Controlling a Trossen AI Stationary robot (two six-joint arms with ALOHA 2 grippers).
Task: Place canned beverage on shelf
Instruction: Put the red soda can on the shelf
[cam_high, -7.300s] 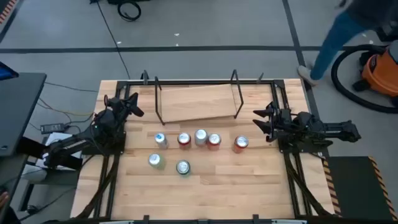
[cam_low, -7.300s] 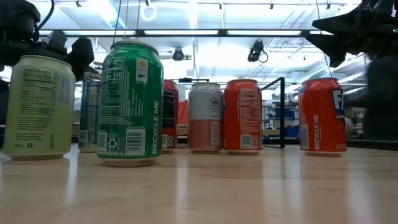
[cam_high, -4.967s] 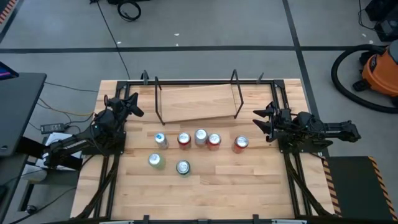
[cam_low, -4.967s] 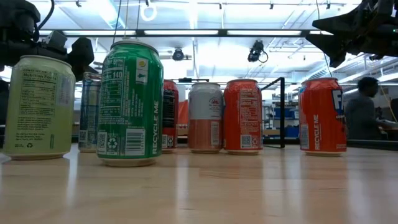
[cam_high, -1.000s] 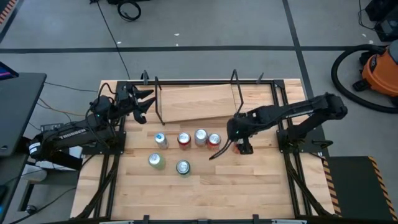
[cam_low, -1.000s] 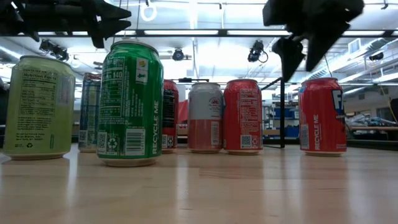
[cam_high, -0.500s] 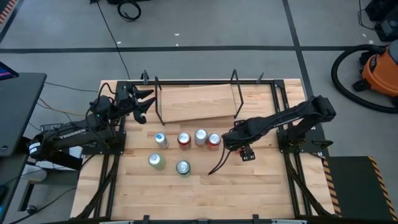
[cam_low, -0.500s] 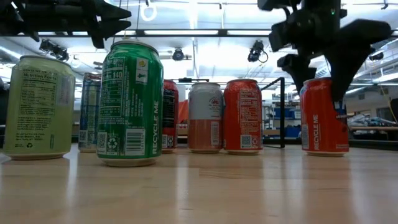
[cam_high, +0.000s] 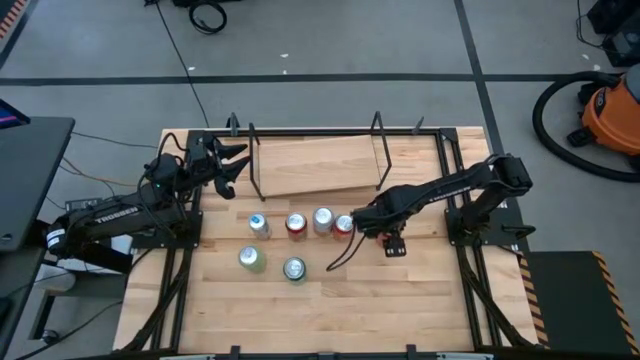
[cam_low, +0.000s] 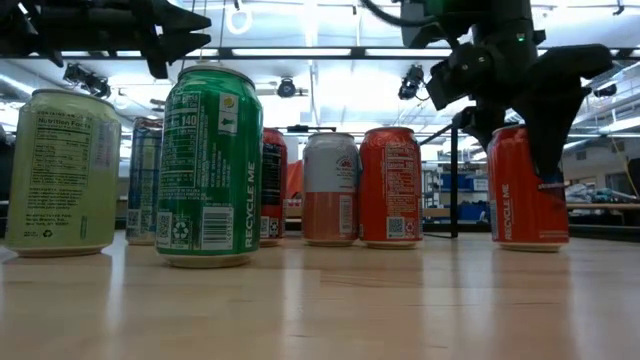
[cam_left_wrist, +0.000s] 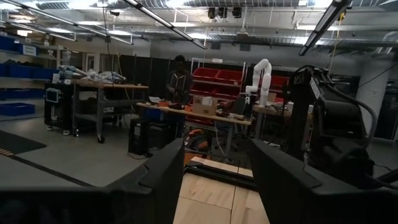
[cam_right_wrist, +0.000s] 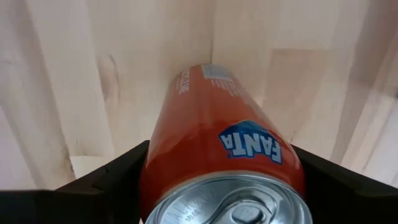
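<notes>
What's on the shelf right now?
Nothing visible: the shelf board looks bare from above. All cans stand on the table; the right pincer straddles the orange can.

Glossy orange metal can (cam_right_wrist: 224, 155) with brushed silver lid; smooth pale wooden desk (cam_right_wrist: 68, 81); matt black fingers (cam_right_wrist: 106, 180) beside the can.

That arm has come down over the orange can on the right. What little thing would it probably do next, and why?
Probably finish closing on the can. The right gripper sits low around the orange Fanta can, one finger on each side, and the can stands on the table, not on the shelf. A firm hold has to come before any lift. The left gripper waits near the shelf's left end.
</notes>
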